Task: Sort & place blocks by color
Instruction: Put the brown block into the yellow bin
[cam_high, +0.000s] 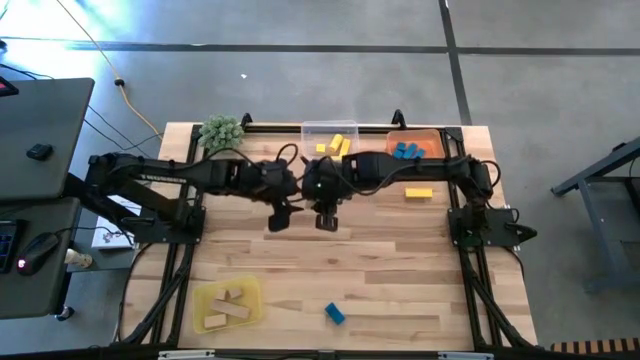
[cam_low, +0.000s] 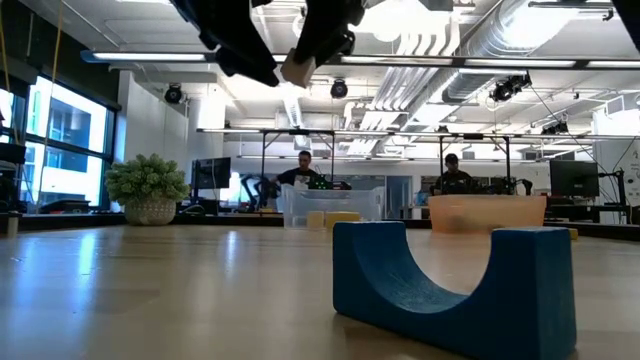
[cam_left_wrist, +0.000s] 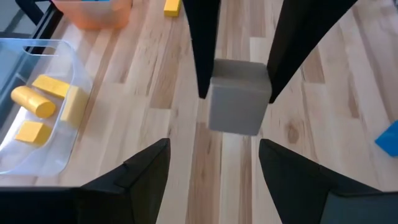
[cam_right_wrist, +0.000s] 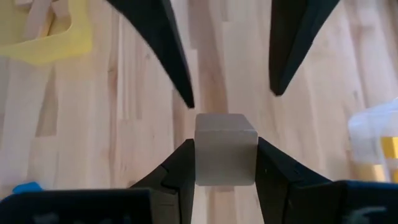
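**Now: wood cube aloft between both end effectors**

My right end effector (cam_right_wrist: 225, 147) pinches a plain wood cube (cam_right_wrist: 225, 134) by two opposite faces, above the middle of the worktop (cam_high: 400, 260). My left end effector (cam_left_wrist: 213, 144) faces it with its fingers spread wide. They are close to the cube, not touching it.

Risks, as I judge them:
- If the right lets go before the left has closed, the cube drops. It could bounce across the worktop, or off it.
- All four fingers crowd one small cube. If the left closes off-centre, it could strike the right's fingers or twist the cube out of the pinch.
- A shallow hold on an edge could slip on the way to the yellow tray (cam_high: 205, 293). That tray, at the near left, holds the other plain wood pieces.
- A blue block (cam_high: 335, 314) and a yellow block (cam_high: 419, 193) lie loose on the worktop. A low sweep could knock either.

Writing: the left arm carries pale lettering in the high view, too small to read. I see none on the cube or the trays.
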